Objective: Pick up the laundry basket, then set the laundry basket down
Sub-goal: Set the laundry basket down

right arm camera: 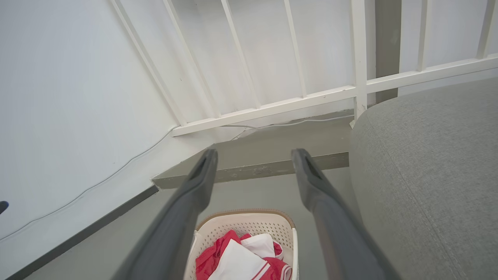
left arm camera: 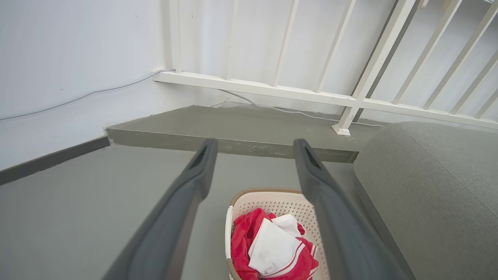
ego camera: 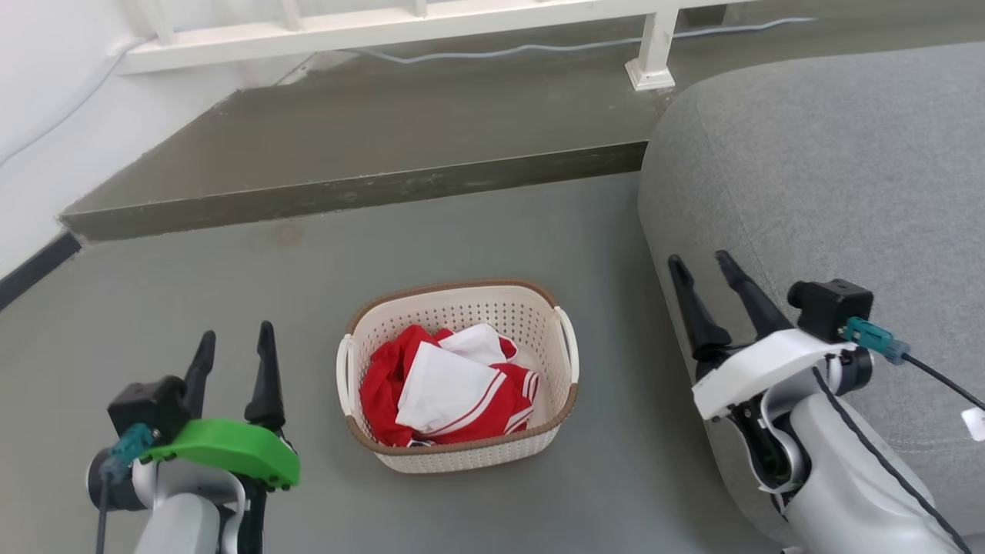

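One basket (ego camera: 462, 312) is sitting on the grey floor (ego camera: 192, 269), roughly midway between the two tools and a little ahead of them, with nothing lifting it. It is showing one brown rim (ego camera: 454, 285) and two white loop handles (ego camera: 344, 373), one on each short side. Inside it, red and white clothes (ego camera: 446, 385) are lying in a crumpled heap; how many pieces there are cannot be told. The left tool (ego camera: 237, 332) is hovering over the floor to the left of the basket, standing open with a wide gap and holding nothing. The right tool (ego camera: 699, 259) is hovering to the right of the basket, in front of the one grey sofa (ego camera: 831, 169), likewise open and holding nothing. Neither tool is touching the basket or its handles. In the left wrist view the left tool (left arm camera: 255, 142) is pointing over the basket (left arm camera: 268, 200), which is lying low between its tips, and in the right wrist view the right tool (right arm camera: 255, 151) is doing the same with the basket (right arm camera: 249, 225). Along the far edge of the floor one low step (ego camera: 369, 154) is rising, and on it one white railing (ego camera: 385, 31) is standing against the white wall (ego camera: 46, 100). One thin cable (ego camera: 539, 50) is trailing along the step under the railing. The sofa is filling the floor's right side, just beside the basket.
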Robot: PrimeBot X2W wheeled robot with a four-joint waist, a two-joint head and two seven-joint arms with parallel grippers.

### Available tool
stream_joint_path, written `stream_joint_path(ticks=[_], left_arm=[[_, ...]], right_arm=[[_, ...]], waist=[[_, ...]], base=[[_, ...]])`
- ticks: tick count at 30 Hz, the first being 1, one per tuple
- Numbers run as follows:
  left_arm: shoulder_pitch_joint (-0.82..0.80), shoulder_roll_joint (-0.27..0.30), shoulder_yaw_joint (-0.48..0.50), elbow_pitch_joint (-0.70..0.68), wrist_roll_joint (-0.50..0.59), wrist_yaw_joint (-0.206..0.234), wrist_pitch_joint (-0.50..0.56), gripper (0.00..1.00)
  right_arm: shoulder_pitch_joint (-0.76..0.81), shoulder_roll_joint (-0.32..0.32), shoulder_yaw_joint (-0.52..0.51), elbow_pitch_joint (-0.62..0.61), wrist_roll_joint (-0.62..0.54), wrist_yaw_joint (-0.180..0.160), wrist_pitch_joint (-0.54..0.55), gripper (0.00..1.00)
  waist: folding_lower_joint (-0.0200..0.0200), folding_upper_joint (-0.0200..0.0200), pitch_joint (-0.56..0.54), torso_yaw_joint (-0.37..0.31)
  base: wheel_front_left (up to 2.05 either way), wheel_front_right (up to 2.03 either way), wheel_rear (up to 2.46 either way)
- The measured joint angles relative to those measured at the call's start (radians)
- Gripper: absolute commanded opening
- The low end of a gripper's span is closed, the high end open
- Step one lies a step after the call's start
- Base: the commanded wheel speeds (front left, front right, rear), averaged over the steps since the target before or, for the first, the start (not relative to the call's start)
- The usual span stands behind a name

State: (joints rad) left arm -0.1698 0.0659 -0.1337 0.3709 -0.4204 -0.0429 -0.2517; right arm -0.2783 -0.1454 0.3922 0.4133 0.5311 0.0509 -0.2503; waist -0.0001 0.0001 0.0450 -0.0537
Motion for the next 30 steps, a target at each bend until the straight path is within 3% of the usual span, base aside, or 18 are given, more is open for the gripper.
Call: stream_joint_path(ticks=[30], left_arm=[[0.072, -0.017, -0.002, -0.097, 0.052, -0.001, 0.0, 1.0]], right_arm=[[0.108, 0.019, -0.051, -0.095, -0.069, -0.008, 0.0, 1.0]], waist=[[0.0, 0.0, -0.012, 0.018]], base=[[0.0, 0.0, 0.0]])
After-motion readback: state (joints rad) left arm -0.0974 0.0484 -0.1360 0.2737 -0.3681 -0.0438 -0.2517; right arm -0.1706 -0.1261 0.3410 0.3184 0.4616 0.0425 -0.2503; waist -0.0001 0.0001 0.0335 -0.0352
